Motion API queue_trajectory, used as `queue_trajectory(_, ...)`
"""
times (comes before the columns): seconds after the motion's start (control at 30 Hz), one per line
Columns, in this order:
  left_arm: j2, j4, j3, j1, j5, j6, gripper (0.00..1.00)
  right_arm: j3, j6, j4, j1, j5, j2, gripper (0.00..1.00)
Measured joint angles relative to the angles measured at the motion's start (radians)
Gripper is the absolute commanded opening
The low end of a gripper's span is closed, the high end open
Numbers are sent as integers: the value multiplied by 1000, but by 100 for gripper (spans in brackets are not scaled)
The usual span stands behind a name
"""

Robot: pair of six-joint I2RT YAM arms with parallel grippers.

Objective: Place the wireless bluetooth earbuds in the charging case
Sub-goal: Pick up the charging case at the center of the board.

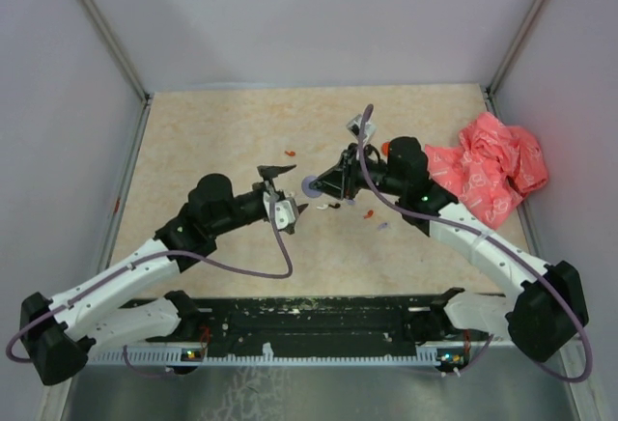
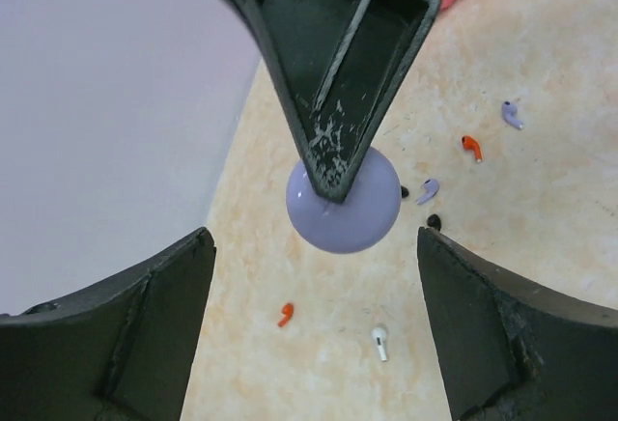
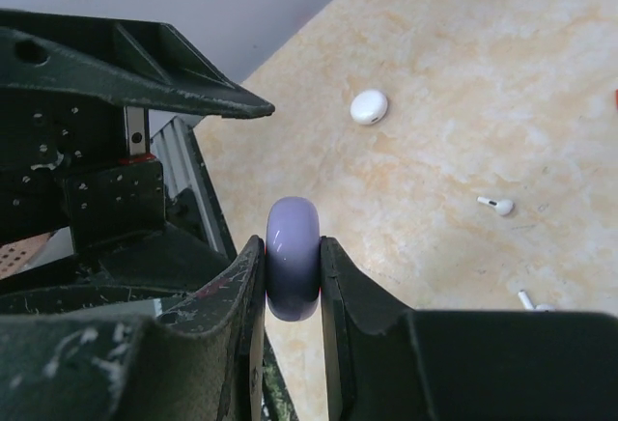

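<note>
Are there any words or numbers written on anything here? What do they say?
No text can be read anywhere in these pictures.
Pink-red bag: pale marks on it, too blurred to tell whether they are writing.
Lilac round case: plain, no writing on the side that shows.
White round case: plain, nothing printed that shows.

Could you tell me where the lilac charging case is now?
In the top view, the lilac charging case is pinched edge-on in the right end effector over the table's middle, right of the open left end effector.
</note>
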State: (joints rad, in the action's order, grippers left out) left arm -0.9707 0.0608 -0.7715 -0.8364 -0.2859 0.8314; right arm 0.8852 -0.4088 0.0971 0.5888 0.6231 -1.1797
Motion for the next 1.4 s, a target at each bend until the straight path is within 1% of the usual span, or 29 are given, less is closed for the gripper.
queue_trajectory(0.1,34,53,39,0,43,-130,92,-45,-9,77,0,-32,37,0)
queue_trajectory(0.3,92,197,151,0,109,-449,97,-159,-31,262,0,-89,93,0)
queue_trajectory(0.53,95,351,231,11,108,-771,95,-246,-66,468,0,-110,101,0)
queue_trajectory(0.67,91,464,271,65,42,-925,90,-280,-91,571,0,-106,103,0)
queue_trajectory(0.83,36,683,336,234,-128,-1177,79,-290,-119,647,0,-91,103,0)
queue_trajectory(0.93,-25,802,358,296,-220,-1312,77,-296,-135,705,0,-79,103,0)
queue_trajectory(1.07,-87,939,359,303,-312,-1436,75,-304,-155,757,0,-61,98,0)
queue_trajectory(1.2,-112,1052,359,303,-365,-1509,74,-304,-176,798,1,-44,80,0)
queue_trajectory(1.4,-131,1123,357,303,-400,-1563,68,-305,-204,856,16,-26,40,0)
